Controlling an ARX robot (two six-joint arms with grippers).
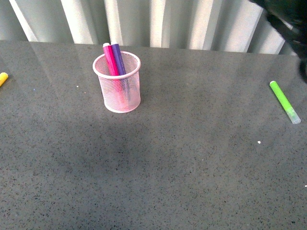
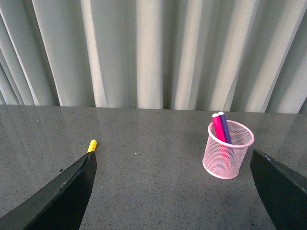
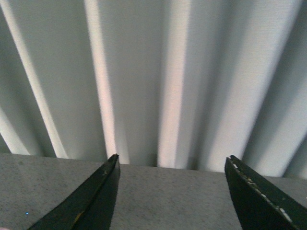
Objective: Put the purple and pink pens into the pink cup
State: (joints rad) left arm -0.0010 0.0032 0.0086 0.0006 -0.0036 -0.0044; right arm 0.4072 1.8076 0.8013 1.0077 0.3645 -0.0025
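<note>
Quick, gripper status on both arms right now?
Left gripper: open, holding nothing.
Right gripper: open, holding nothing.

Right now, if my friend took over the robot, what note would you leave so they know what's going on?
Left gripper: open, holding nothing, pulled back from the cup.
Right gripper: open, empty, facing the curtain.
Pink pen and purple pen: both stand side by side inside the pink cup, tops poking above the rim.
The cup stands upright on the grey table.
Green marker and yellow marker lie on the table far from the cup; they are not part of the job.
Done: both pens are in.
Left: nothing that I can see; just keep the arms away from the cup.
</note>
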